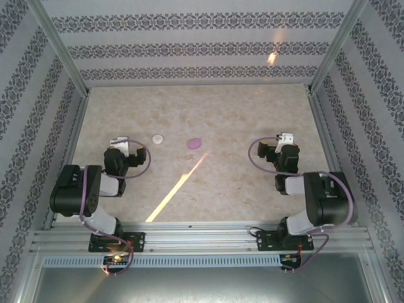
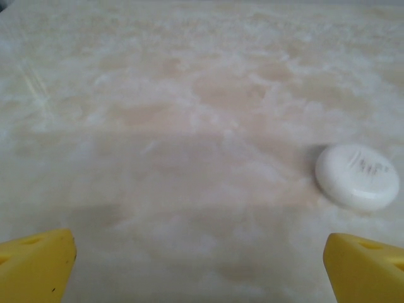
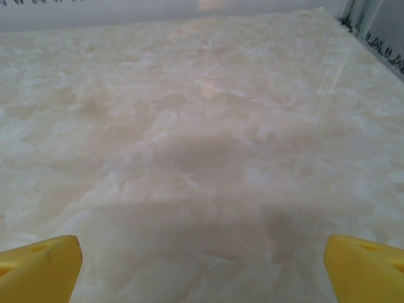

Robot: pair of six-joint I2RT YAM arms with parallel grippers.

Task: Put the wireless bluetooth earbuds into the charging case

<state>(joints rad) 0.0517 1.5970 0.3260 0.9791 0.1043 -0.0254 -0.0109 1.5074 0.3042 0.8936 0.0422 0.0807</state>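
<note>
The left claw (image 1: 120, 143) and right claw (image 1: 285, 137) stand spread, empty. The left should centre squarely over the white case (image 1: 157, 138), upper middle; it looks shut, I think.

White case (image 1: 157, 138), purple case (image 1: 194, 142), yellow fingers (image 2: 35, 262), beige marbled table (image 1: 240, 120).

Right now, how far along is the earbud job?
Done: nothing visible. The white case and purple case lie side by side on the table, and the white one looks shut. In hand: nothing. The left end effector and right end effector are open and apart from both cases. Left: the whole job, starting with opening a case.
</note>
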